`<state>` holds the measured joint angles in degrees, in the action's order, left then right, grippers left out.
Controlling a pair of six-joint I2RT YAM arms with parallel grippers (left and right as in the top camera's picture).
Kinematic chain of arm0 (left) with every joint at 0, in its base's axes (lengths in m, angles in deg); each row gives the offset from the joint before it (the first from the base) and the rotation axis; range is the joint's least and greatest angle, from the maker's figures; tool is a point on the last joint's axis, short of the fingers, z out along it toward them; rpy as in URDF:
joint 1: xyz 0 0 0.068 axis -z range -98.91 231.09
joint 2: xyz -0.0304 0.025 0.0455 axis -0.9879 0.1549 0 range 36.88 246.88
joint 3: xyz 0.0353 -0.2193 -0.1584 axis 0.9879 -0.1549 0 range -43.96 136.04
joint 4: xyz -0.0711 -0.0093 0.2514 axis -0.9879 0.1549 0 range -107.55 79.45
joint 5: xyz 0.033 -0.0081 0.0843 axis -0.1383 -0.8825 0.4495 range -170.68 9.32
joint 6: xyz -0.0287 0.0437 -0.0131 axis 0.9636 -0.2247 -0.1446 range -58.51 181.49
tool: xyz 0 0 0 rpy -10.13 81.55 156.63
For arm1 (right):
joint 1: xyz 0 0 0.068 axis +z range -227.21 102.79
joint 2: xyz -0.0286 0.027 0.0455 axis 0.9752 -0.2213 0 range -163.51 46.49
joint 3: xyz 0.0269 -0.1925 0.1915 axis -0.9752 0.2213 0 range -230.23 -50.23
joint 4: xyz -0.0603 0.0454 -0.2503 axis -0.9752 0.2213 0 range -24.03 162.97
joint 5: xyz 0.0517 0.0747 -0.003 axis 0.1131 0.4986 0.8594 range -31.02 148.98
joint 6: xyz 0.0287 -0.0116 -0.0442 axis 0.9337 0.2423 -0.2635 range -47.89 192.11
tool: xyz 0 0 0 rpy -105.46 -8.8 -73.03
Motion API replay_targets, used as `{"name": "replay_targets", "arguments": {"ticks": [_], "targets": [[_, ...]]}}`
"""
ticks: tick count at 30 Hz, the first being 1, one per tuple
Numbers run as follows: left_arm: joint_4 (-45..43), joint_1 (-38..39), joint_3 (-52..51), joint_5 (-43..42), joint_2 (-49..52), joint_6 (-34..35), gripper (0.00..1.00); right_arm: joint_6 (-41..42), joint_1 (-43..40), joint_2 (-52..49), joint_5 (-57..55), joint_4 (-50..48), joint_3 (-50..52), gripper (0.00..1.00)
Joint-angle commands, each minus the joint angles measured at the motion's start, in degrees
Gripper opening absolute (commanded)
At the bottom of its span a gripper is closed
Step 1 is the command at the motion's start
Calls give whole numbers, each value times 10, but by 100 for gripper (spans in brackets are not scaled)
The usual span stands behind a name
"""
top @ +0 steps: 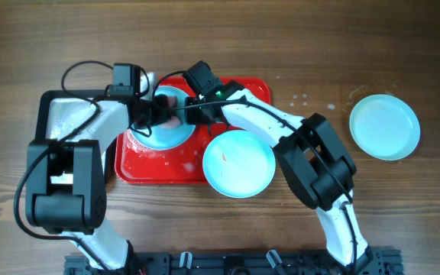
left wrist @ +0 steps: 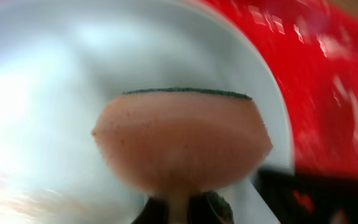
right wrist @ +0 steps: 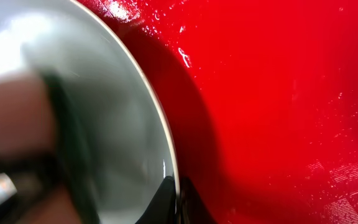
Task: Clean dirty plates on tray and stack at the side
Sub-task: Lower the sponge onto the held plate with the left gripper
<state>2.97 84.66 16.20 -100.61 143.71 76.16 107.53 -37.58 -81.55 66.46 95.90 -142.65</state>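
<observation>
Scrubbing 1 plate (top: 166,137) on the tray (top: 155,173), upper centre of overhead view: clamping sponge (left wrist: 182,143) in left gripper (left wrist: 182,211), pinching plate's rim in right gripper (right wrist: 178,200). Next, probably needing lifting and stacking by lone plate (top: 384,126), far right.

We find the overhead view bright, even and sharp, with only soft shadows on the wooden table (top: 403,221). Both wrist views are blurred up close: the sponge (left wrist: 182,140) looks soft, glare whitens the plate (left wrist: 17,99), and highlights speckle the wet red tray (right wrist: 278,112).
</observation>
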Motion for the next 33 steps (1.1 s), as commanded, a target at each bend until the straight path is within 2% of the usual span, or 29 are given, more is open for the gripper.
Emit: {"name": "replay_targets", "arguments": {"ticks": [1, 5, 7, 10, 14, 18, 20, 24, 27, 30, 33], "targets": [[-21, -12, 3, 188, 8, 41, 4, -16, 0, -23, -9, 9, -1, 4], [10, -12, 3, 204, 9, 41, 4, -20, 0, -23, -9, 8, -1, 4], [76, -13, 3, 253, 9, 71, 4, -23, 1, -23, -9, 9, -1, 4], [149, -19, 3, 251, 9, 94, 4, -23, 0, -23, -9, 10, -1, 4], [235, -35, 3, 135, 9, 85, 4, -23, 0, -23, -9, 9, -1, 4], [217, -38, 3, -32, 9, 24, 4, -23, 0, -23, -9, 9, -1, 4], [178, -34, 3, -76, 9, 20, 4, -23, 0, -23, -9, 9, -1, 4], [87, -5, 2, -76, 10, 20, 4, -23, 0, -23, -9, 9, -1, 4], [49, 14, 2, -22, 19, 23, 4, -23, 0, -23, -9, 9, -1, 4], [59, 13, 2, 90, 20, 54, 4, -24, 0, -23, -9, 10, -1, 4], [115, -22, 10, 113, 20, 64, 4, -24, 0, -23, -9, 10, -1, 4]]}}
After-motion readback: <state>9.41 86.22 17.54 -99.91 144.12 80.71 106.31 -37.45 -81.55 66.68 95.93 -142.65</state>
